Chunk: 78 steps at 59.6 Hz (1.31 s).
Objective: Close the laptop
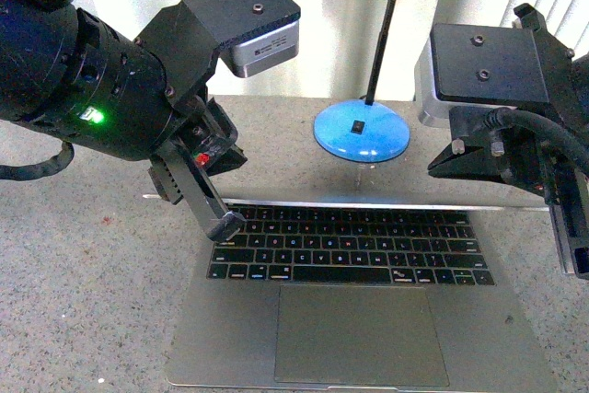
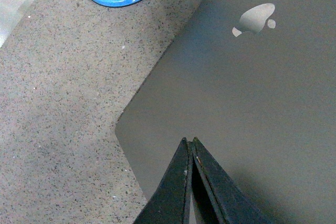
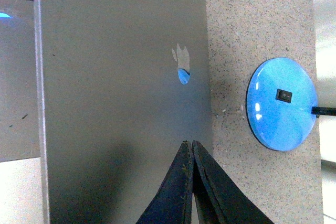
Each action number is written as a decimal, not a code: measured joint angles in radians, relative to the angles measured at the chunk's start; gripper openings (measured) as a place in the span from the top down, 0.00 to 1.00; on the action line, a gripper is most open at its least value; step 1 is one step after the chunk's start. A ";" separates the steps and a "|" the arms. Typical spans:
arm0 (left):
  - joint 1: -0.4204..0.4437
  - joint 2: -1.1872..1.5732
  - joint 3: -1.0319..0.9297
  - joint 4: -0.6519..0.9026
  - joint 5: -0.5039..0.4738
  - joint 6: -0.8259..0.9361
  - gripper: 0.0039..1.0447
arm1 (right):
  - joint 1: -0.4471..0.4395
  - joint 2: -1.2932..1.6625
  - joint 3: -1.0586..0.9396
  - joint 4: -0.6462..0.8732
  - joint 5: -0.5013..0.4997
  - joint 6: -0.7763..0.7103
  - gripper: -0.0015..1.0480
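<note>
While the laptop [image 1: 221, 338] lies open on the speckled counter [image 1: 83, 301], its keyboard [image 1: 350, 246] and trackpad [image 1: 359, 333] face upward in the lower part of the front view; the lid [image 2: 252, 103] appears in that view edge-on only, as a thin line behind the top key row; both wrist views show the lid's grey outer face bearing the apple logo [image 2: 254, 20]. The left end effector [image 2: 189, 143] is fully narrowed, fingers pressed together with nothing between them, positioned over the outer face near a lid corner; the right end effector [image 3: 188, 144] is likewise fully narrowed and empty, over the outer face near the logo; contact with the lid cannot be confirmed for either. Behind the laptop, apart from it, a blue lamp base [image 1: 362, 140] stands on the counter; it carries a black switch [image 1: 357, 124] and a black stem [image 1: 385, 34]; it lies between the two arms in the front view.
</note>
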 joint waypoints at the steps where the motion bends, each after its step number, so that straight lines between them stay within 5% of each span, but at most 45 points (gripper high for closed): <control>1: 0.000 0.000 0.000 0.000 0.000 0.000 0.97 | 0.000 0.000 0.000 0.000 0.000 0.000 0.97; 78: -0.006 0.040 -0.072 0.069 0.015 -0.014 0.97 | 0.029 0.041 -0.090 0.068 0.003 0.007 0.97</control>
